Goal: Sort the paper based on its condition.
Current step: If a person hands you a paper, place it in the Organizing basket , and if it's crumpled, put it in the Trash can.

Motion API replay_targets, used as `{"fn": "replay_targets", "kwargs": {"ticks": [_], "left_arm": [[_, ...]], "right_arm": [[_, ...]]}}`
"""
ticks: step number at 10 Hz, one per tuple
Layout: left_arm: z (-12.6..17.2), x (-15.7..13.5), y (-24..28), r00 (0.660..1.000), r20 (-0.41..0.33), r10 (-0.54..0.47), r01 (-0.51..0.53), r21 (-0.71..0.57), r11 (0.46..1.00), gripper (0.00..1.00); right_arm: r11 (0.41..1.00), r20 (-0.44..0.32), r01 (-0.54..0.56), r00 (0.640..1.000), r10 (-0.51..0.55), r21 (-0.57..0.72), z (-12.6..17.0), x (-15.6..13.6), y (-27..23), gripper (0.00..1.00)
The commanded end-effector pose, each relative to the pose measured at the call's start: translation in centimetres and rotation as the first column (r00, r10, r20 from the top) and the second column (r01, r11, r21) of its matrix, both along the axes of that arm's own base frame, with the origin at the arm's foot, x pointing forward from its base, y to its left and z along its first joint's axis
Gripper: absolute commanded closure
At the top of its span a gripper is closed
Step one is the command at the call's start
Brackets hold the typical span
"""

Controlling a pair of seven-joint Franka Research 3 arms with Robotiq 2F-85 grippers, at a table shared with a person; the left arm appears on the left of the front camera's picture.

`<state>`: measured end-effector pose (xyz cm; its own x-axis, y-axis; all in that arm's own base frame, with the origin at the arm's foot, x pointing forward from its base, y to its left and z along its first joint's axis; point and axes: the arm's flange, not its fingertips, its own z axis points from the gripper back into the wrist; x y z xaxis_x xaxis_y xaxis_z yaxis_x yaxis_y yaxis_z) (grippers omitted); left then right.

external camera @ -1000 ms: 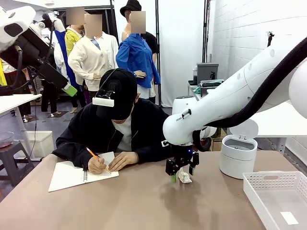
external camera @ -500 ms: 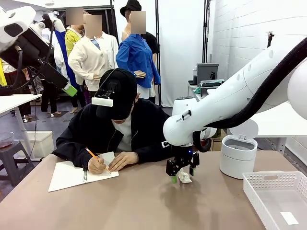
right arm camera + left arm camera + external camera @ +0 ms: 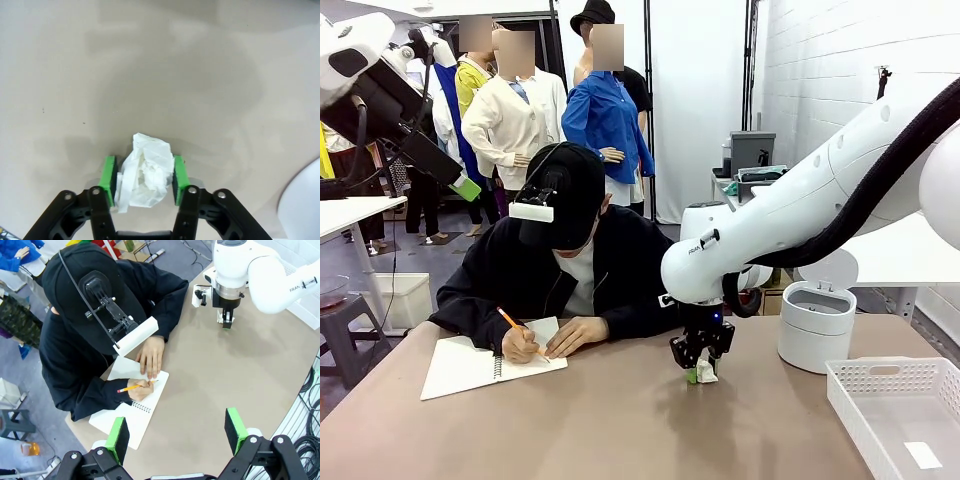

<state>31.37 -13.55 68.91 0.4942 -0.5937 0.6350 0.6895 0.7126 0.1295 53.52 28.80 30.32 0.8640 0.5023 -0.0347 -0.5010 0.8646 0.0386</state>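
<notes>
1. Toward the far edge of the table [image 3: 580,420], right of the middle, the right gripper [image 3: 698,374] points straight down at the top.
2. Its green pads [image 3: 108,175] stand half closed, pinching the paper wad [image 3: 146,175] from both sides; the wad sits on the table.
3. The left gripper [image 3: 177,432] hangs high above the table, jaws spread wide.

Black letters "FRAN", cut off by a black fitting, on the white right arm [image 3: 280,275], no other legible print
</notes>
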Motion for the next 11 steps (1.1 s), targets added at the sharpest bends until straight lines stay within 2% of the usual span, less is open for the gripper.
{"fn": "replay_targets", "kwargs": {"ticks": [1, 4, 9, 11], "left_arm": [[0.0, -0.1, 0.1, 1.000, -0.003, 0.001, -0.001, 0.001, 1.000, 0.00], [0.0, -0.1, 0.1, 1.000, -0.003, 0.001, -0.001, 0.001, 1.000, 0.00], [0.0, -0.1, 0.1, 1.000, -0.003, 0.001, -0.001, 0.001, 1.000, 0.00], [0.0, -0.1, 0.1, 1.000, -0.003, 0.001, -0.001, 0.001, 1.000, 0.00]], "right_arm": [[0.998, -0.031, 0.064, 0.998, -0.063, 0.016, 0.3, 0.2, 0.0, 0.89], [0.996, -0.053, 0.061, 0.997, -0.065, -0.060, 3.5, 0.0, -0.9, 0.89], [0.992, 0.009, 0.108, 0.994, -0.108, -0.062, 14.8, -1.3, -5.6, 0.89], [0.986, 0.051, 0.151, 0.988, -0.148, -0.066, 18.1, -1.2, -8.2, 0.89]]}}
